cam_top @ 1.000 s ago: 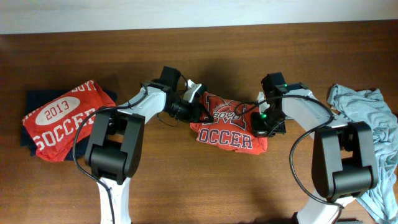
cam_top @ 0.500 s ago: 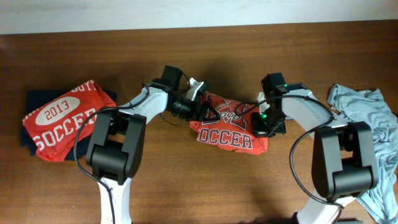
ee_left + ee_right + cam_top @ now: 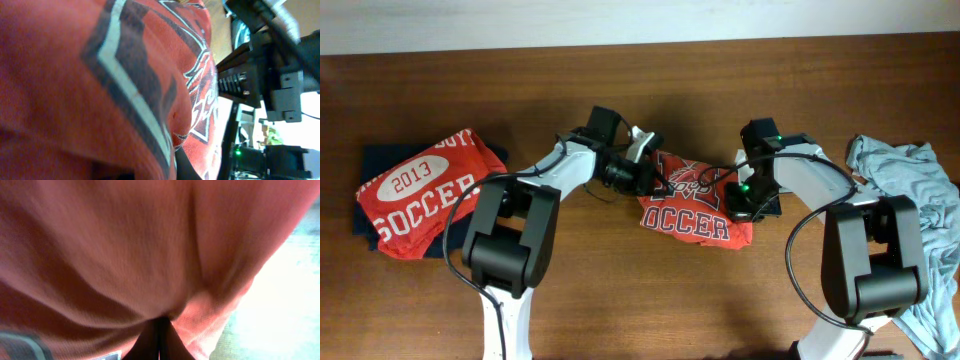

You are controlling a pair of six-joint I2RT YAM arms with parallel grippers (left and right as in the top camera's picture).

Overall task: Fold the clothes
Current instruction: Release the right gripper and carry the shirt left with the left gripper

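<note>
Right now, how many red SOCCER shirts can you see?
2. A folded red SOCCER shirt lies left, on a dark navy shirt; a bunched red SOCCER shirt sits in the middle. Others may be hidden.

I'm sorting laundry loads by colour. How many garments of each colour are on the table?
Orange-red: 2, the left orange-red shirt and the centre orange-red shirt
Dark navy: 1, the navy shirt under the left one
Pale grey-blue: 1, the grey-blue shirt
Total: 4
</note>
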